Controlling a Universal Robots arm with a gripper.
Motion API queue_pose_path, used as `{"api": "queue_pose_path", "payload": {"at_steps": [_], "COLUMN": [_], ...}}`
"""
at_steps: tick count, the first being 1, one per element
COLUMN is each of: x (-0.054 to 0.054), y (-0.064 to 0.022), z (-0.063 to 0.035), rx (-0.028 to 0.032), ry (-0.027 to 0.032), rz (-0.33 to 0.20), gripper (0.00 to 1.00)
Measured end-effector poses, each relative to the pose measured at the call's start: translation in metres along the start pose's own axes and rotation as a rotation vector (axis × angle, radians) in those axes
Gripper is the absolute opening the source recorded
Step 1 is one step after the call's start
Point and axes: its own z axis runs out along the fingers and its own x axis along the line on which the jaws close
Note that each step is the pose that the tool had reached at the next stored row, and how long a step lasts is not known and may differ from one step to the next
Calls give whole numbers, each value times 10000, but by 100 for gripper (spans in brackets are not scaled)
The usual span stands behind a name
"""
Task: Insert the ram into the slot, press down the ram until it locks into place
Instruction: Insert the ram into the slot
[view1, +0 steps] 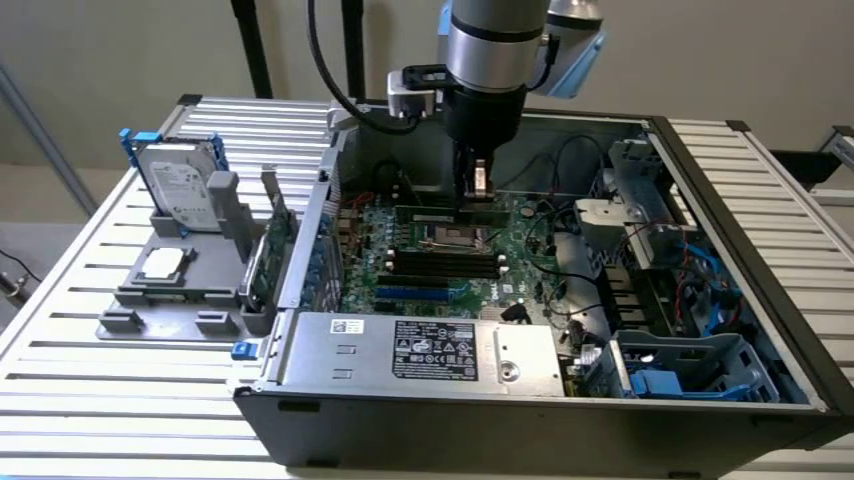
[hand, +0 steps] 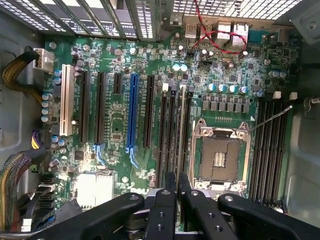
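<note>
Open desktop PC case (view1: 534, 420) on a slatted table (view1: 80, 300), motherboard (hand: 115, 130) exposed. The arm reaches straight down into the case. The gripper (view1: 477, 198) is low over the board, just on the near side of the CPU socket (view1: 451, 238).

In the wrist view the gripper (hand: 177, 186) has its fingers (hand: 162, 210) drawn almost together. The ram (hand: 181, 130) shows edge-on as a thin pale line running into the narrow gap between them, so the jaws are clamped on the stick. In the exterior view the ram (view1: 441, 216) is a green strip with a pale label, held above the board in the fingertips.

The ram stands upright in line with the slot (hand: 185, 107), one of a bank of four black sockets just beside the CPU socket (hand: 220, 155). It is not yet seated.

A second bank of black memory slots (hand: 267, 145) on the other side of the CPU socket is empty. The blue expansion slot (hand: 133, 115) and white expansion slot (hand: 65, 100) are well apart from the gripper. The power supply (view1: 427, 350) is at the near edge of the case. A hard drive (view1: 180, 185) stands in a grey holder on the table at the exterior view's left.
</note>
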Motion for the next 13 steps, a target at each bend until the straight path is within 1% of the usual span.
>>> {"api": "queue_pose_path", "payload": {"at_steps": [10, 13], "x": [8, 9], "y": [2, 3], "z": [183, 236], "rx": [3, 3], "ry": [2, 30], "rz": [0, 1], "gripper": [14, 14]}}
